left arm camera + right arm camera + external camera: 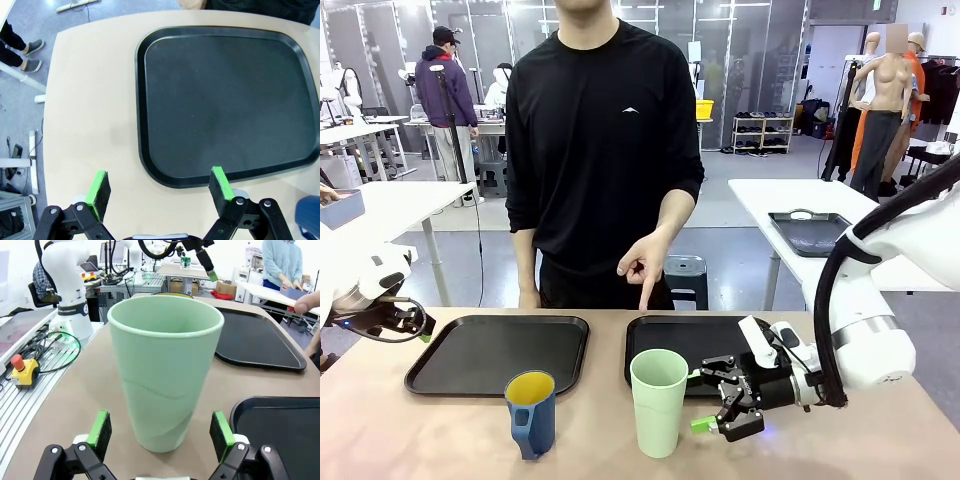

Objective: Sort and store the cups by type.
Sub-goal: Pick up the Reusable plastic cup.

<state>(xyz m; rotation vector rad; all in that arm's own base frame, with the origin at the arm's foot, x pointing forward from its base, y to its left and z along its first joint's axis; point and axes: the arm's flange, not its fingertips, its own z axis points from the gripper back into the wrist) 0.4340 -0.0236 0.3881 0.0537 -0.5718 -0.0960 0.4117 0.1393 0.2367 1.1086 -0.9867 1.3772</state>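
You have a tan desk [440, 430] running the full width of the front view, in a wide workroom with white tables behind it; one of those, off to the right, carries a black tray of its own [810, 232]. A person in a black long-sleeved top stands at the desk's far edge. Two black trays lie side by side along that far edge: the left tray [497, 352] and the right tray [700, 338]. The person's hand [642, 268] hangs with one finger pointing down at the far edge of the right tray.

The tumbler [658, 402] stands upright near the desk's near edge, just right of the middle. It is tall, pale mint green, handleless and tapers toward its base. The mug [531, 413] stands upright just left of it, apart from it. It is shorter, dark blue, yellow inside, with its handle turned toward the near edge.

Your right gripper [705, 398] lies low over the desk with its jaws spread, both green pads just right of the tumbler, neither touching it. Your left gripper [160, 182] hangs at the desk's left edge, jaws wide apart and holding nothing, above a corner of the left tray
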